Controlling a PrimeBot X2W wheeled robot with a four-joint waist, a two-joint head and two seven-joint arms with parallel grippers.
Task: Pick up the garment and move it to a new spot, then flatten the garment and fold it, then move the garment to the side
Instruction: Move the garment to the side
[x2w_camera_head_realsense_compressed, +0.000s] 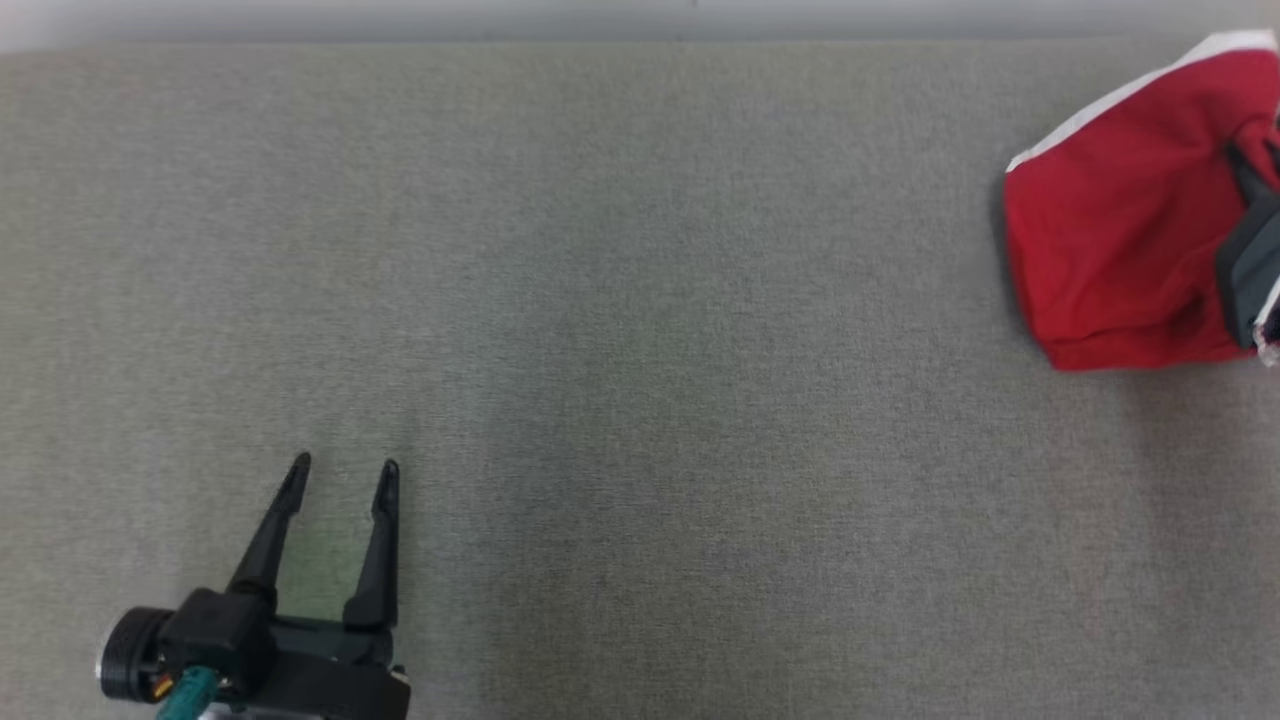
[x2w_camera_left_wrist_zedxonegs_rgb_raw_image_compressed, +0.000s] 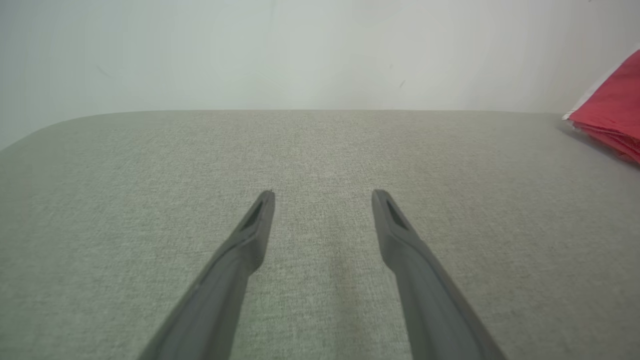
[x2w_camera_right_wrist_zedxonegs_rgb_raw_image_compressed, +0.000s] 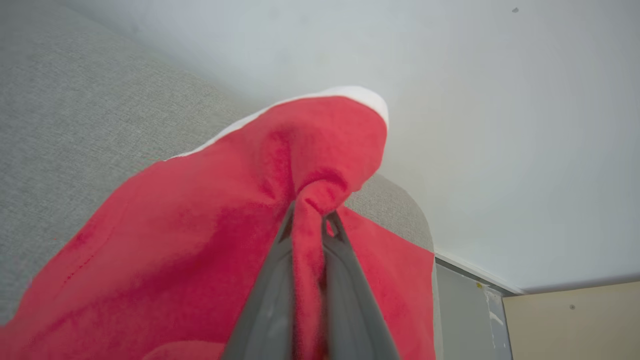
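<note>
Tabletop of grey woven fabric (x2w_camera_head_realsense_compressed: 640, 250): lower L, left gripper (x2w_camera_head_realsense_compressed: 345, 465), jaws spread wide, nothing between. Far R, red cloth garment w/ white trim (x2w_camera_head_realsense_compressed: 1110, 240) bunched on top, one fold pinched tight in right gripper (x2w_camera_right_wrist_zedxonegs_rgb_raw_image_compressed: 312, 220).

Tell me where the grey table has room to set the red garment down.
Bare: the whole middle of the grey table, between the left gripper at the near left and the red garment at the far right. Crowded: that far right corner, where the right gripper pinches the garment.
</note>
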